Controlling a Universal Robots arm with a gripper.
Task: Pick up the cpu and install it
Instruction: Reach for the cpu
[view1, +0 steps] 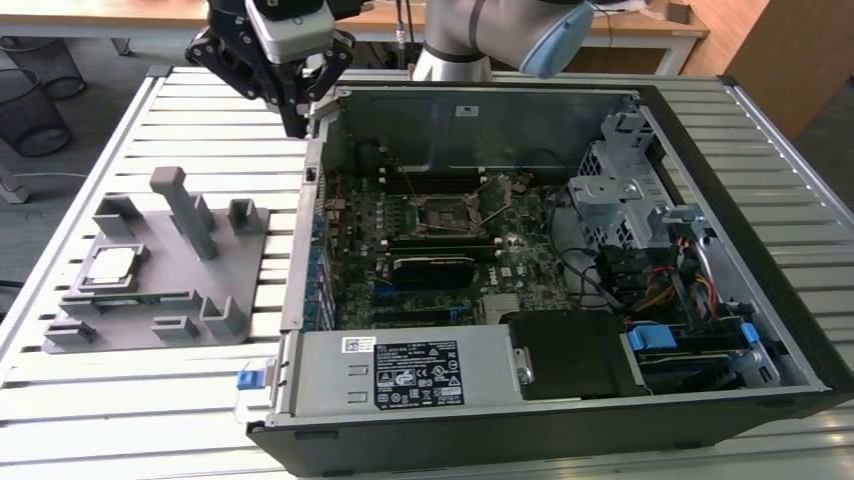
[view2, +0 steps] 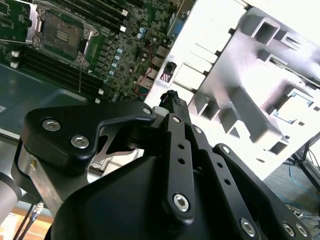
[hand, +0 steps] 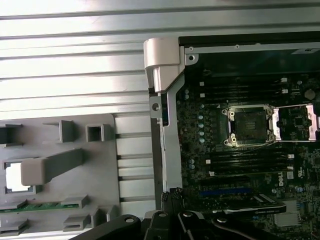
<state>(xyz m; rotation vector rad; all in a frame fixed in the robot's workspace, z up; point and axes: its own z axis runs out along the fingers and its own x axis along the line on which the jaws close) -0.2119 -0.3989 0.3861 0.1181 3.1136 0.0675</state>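
Exterior view: gripper (view1: 294, 125) hangs at 11 o'clock of the frame, above the slatted table (view1: 134, 110), just outside the open computer case (view1: 747, 200) wall. We judge its fingertips drawn together with nothing between them.

The cpu (view1: 110, 265) lies flat in a pocket of the grey holder (view1: 227, 290), at 9 o'clock from the motherboard socket (view1: 443, 212) and well apart from the gripper. A green memory stick (view1: 140, 297) lies at 5 o'clock from the cpu, just beside it.

In the first wrist view we see the socket (hand: 248, 125) unfilled, its metal frame swung open.
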